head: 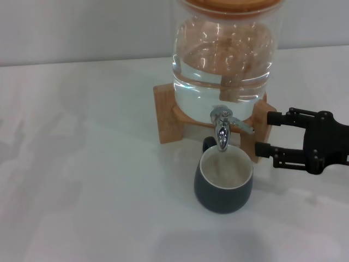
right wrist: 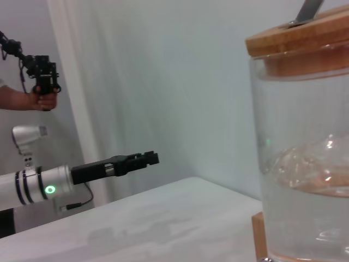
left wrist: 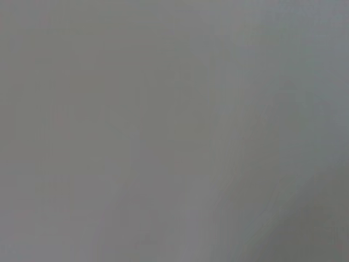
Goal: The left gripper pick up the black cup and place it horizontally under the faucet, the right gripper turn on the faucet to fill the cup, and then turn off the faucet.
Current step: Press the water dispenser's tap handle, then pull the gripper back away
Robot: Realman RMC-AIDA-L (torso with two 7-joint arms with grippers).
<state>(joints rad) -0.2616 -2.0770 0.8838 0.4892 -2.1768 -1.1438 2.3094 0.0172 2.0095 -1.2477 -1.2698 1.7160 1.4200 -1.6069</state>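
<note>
The right claw [head: 264, 133] is black all over. It has two long, slim, parallel fingers [head: 286, 116] with a gap between them, each built from flat linked bars joined by small round pivots. The bars run back into a chunky black block [head: 327, 143] with angular edges and a matte finish.

Seen from the right wrist camera, the left claw [right wrist: 150, 159] is a long, narrow black shape with a stepped outline. Behind it is a smooth white cylindrical sleeve [right wrist: 13, 188] ringed by thin black bands [right wrist: 23, 186]. A small round green light [right wrist: 50, 190] glows on the sleeve. A rounded silver-grey housing [right wrist: 26, 136] sits above it, and a thin black cable [right wrist: 76, 204] loops beneath.
</note>
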